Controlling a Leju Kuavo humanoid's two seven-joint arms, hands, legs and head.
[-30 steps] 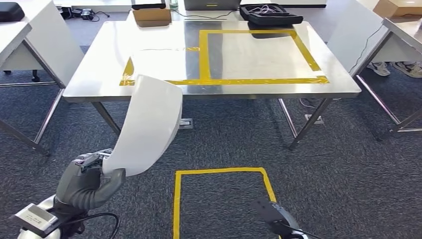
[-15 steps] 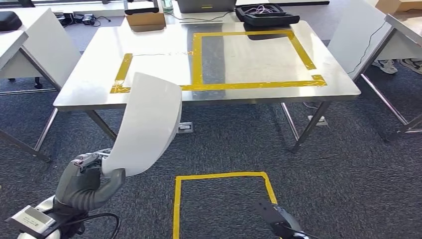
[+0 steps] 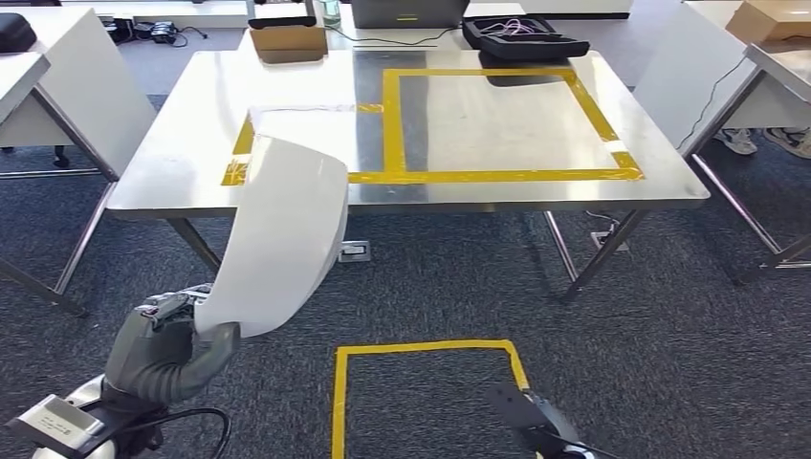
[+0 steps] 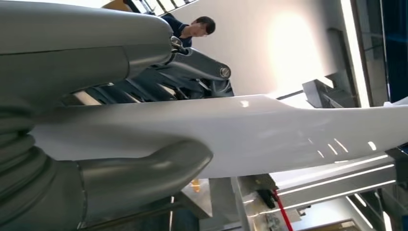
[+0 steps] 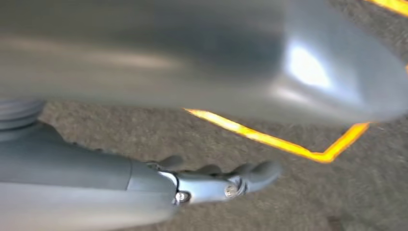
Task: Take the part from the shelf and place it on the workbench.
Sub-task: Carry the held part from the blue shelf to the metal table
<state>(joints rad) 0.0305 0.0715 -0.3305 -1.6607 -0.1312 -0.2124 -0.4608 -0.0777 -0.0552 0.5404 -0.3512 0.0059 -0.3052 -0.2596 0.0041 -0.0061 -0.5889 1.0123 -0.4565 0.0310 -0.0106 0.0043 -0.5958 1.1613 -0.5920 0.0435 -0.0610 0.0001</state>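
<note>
you're in the carry step: the left hand [image 3: 167, 344] grips the white part [image 3: 282, 239] by its lower end, holding it upright short of the workbench [image 3: 191, 124], so next you need to close in and lay it on the steel top. the right hand [image 5: 216, 185] hangs low over the carpet, fingers straight, holding nothing. the part is a smooth, glossy, curved shell, thin-edged.

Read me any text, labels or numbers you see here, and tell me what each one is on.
No text here can be read.
Small label on the left wrist: too small to read.
White part, held by the left hand: no print.
Cardboard box on the workbench: no print legible.
</note>
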